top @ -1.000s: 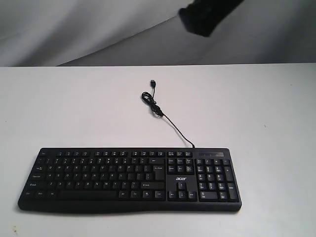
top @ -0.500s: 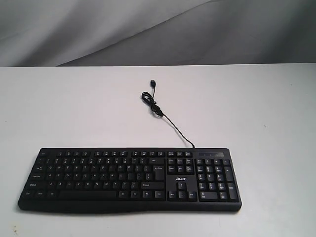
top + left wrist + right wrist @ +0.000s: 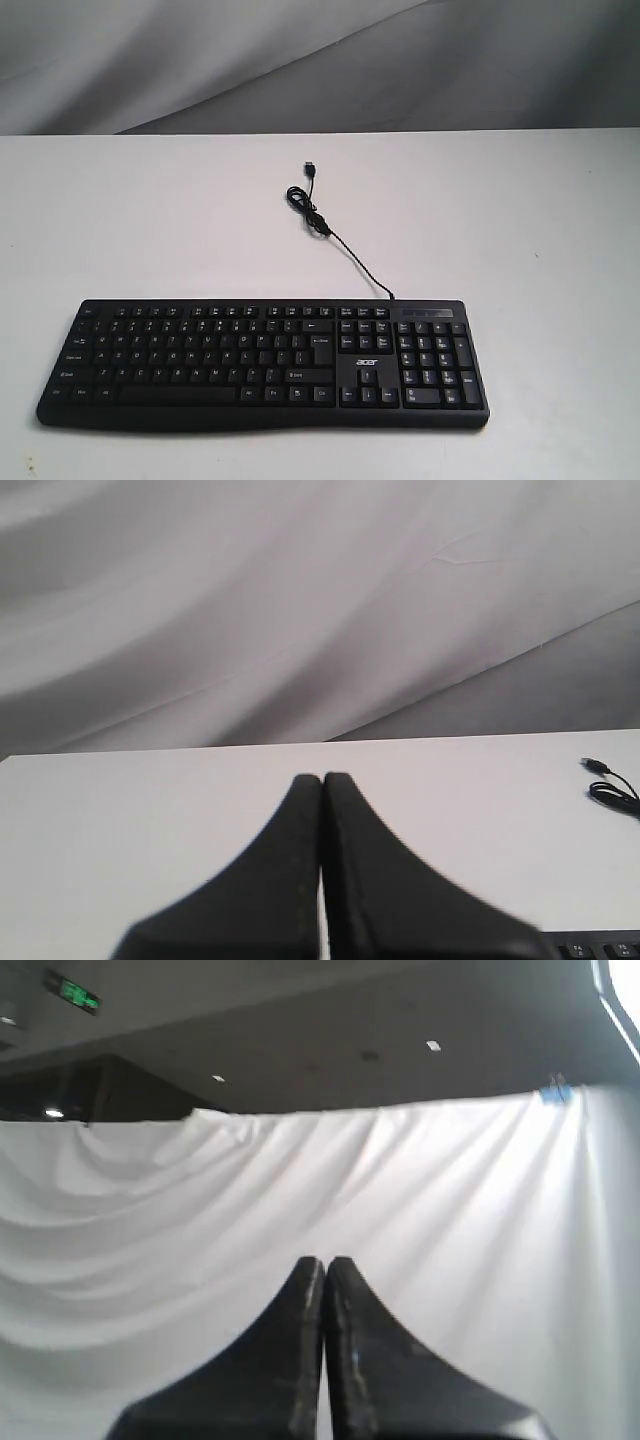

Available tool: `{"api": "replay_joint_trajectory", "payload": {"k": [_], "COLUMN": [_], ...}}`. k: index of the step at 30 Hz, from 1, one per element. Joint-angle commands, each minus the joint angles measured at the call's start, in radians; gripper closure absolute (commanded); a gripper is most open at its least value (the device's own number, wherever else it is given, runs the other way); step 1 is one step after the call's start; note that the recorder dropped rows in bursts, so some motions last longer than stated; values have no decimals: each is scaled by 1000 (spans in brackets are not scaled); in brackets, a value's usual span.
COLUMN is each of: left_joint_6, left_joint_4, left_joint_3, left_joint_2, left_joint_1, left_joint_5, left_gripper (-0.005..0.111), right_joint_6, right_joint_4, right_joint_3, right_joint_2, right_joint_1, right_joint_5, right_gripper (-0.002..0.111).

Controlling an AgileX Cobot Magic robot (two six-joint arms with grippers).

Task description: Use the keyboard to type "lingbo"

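Left pincer (image 3: 322, 778): jaws pressed together, nothing between them; poised over the bench (image 3: 120, 810)
Right pincer (image 3: 325, 1260): jaws closed tight, empty; lifted high, facing a white curtain (image 3: 450, 1220)
Keyboard (image 3: 262, 362): flat on the bench; lower than the left pincer, clear of its tips
Cable (image 3: 340, 245): leaves the keyboard's far edge; loosely coiled, plug free on the bench ahead of the left pincer
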Motion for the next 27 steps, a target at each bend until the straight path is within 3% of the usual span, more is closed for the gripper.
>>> {"api": "replay_joint_trajectory", "payload": {"k": [1,6,10,13,17,22,27], "left_joint_6": [-2,-2,-2,-2,-2,-2,-2], "left_joint_4": [0,0,0,0,0,0,0], "left_joint_3": [5,5,5,5,5,5,5], "left_joint_2": [-5,-5,-5,-5,-5,-5,-5], "left_joint_1": [-7,-7,-7,-7,-7,-7,-7], "left_joint_5": [-10,-10,-10,-10,-10,-10,-10], "left_gripper": [106,106,106,106,106,106,106], "right_joint_6": [262,269,283,299,407,650,646], "right_joint_4": [-9,13,0,-106,-314,-417,-510], "right_joint_3": [161,309,380,407,412,412,431], "right_joint_2": [-6,-60,-143,-191,-240,-294,-330], "right_joint_1": [-254,-494,-588,-641,-655,-655,-655], "right_joint_5": [29,139,120,219,376,383,376], "right_gripper": [108,108,108,108,108,108,108]}}
